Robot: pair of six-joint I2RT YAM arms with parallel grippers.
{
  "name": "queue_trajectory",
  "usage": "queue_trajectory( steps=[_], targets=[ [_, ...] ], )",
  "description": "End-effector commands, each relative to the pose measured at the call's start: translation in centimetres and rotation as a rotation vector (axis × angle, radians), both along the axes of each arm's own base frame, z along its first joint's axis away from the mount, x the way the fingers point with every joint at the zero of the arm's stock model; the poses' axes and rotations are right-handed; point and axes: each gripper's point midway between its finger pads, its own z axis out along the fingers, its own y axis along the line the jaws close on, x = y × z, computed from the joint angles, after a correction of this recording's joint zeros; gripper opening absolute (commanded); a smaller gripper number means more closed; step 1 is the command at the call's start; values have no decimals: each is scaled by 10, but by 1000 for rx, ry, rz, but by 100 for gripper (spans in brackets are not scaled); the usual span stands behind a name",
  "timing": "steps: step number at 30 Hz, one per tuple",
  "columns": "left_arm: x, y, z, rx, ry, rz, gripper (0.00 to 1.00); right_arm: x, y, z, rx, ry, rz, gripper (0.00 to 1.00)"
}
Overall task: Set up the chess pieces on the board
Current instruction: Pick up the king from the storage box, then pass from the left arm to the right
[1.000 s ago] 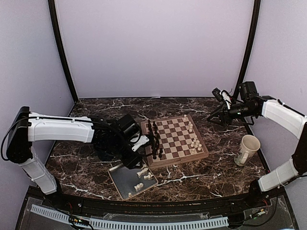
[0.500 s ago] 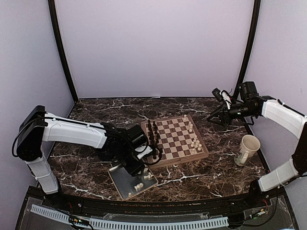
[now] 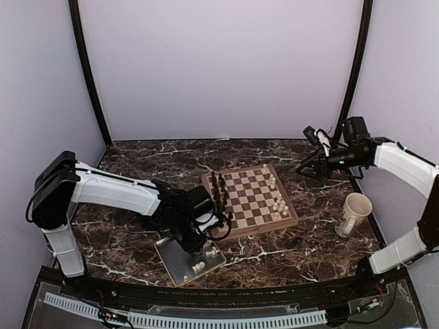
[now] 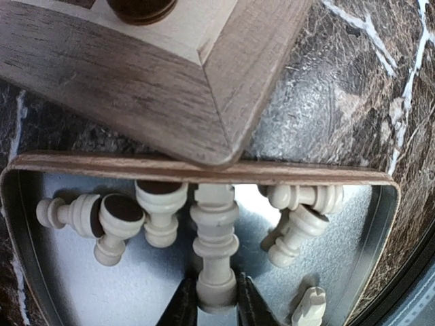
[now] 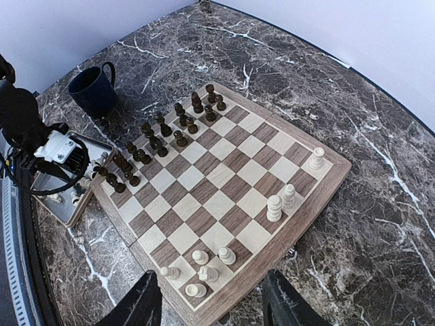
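A dark veined marble surface (image 3: 137, 164) was enclosed by plain lavender walls (image 3: 219, 68). The square wooden chessboard (image 3: 255, 231) lay near its centre, with a grey metal tray (image 3: 175, 264) by the near edge. The left tool (image 4: 216, 305) was closed on a cream-white chess piece (image 4: 215, 238) in the tray. The right tool (image 5: 212, 305) was held open near the far-right corner.

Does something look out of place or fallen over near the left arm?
Yes. Several cream pieces lie toppled in the grey tray, not standing; the left tool grips one. The corner of the board seems to overlap the tray rim.
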Motion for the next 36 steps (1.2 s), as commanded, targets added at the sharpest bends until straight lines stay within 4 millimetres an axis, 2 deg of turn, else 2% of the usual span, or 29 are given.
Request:
queue_trajectory(
  steps=[1,5,8,14,18,21,25,29,36],
  targets=[
    [1,1,-3,8,-19,-3,22,2,1,9,13,-15,6,51],
    [1,1,-8,13,-20,-11,17,2,1,9,16,-6,5,51],
    [0,5,-3,13,-28,-16,12,2,1,11,19,-5,4,51],
    [-11,21,29,-27,-63,-85,9,-1,11,27,45,9,35,51],
    [-4,19,55,-125,-166,-102,8,-9,31,38,31,15,91,51],
    [7,1,78,-269,-266,-95,9,-19,54,41,52,68,151,51],
    [33,-29,117,-478,-420,-28,9,-37,91,42,126,218,259,51],
    [52,-54,148,-624,-514,17,10,-53,127,35,155,378,368,53],
    [64,-80,158,-707,-535,27,10,-65,171,28,170,510,472,54]
  ],
)
